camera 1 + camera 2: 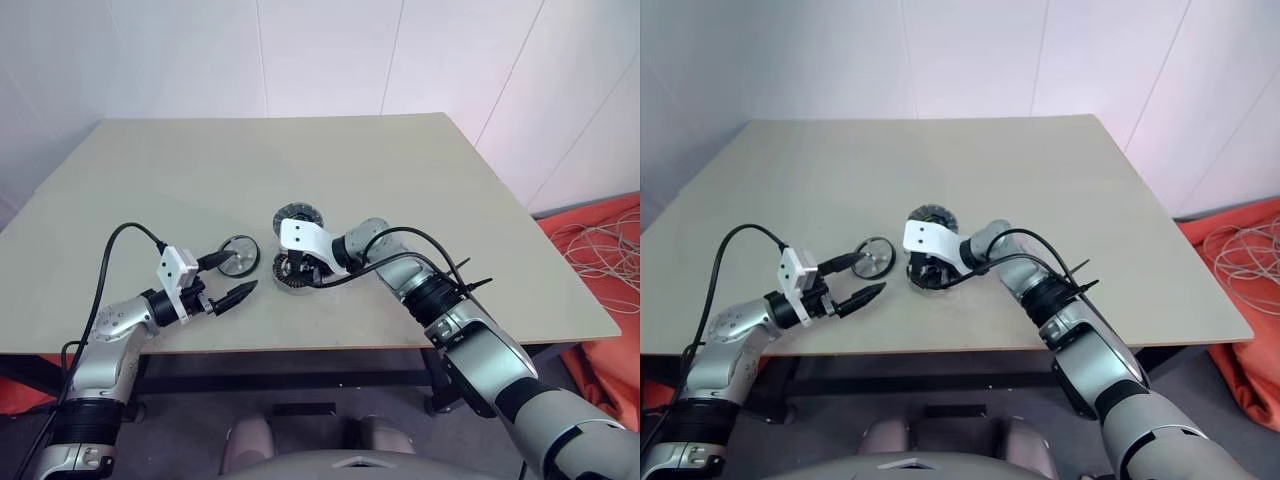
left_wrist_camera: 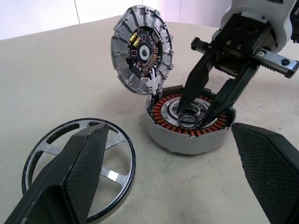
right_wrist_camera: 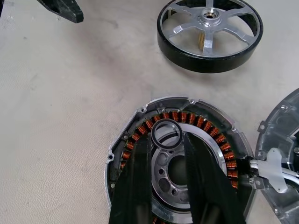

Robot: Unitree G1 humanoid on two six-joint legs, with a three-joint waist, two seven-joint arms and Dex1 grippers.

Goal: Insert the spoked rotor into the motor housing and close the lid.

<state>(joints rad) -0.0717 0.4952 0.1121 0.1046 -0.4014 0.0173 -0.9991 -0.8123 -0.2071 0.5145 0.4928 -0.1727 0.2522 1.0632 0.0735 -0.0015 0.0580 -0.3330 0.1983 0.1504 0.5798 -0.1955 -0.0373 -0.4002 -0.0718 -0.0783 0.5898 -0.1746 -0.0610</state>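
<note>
While the right gripper (image 3: 167,140) reached into the motor housing (image 2: 189,122), its fingers (image 2: 198,79) pinched a tiny thin ring (image 3: 167,134) over the silver centre.

Presumably the ring had to be handled before the rotor could go in. The left gripper (image 1: 228,280) waited with fingers (image 2: 77,165) spread wide and empty beside the spoked rotor (image 3: 209,33), which lay flat on the bench (image 1: 300,160) just left of the housing, ready for pickup. The lid (image 2: 142,49) stood tilted open at the housing's far edge, leaving the bore clear. Whether the ring rested on the centre or hung above it was hard to tell; the right fingers hid part of the windings.
</note>
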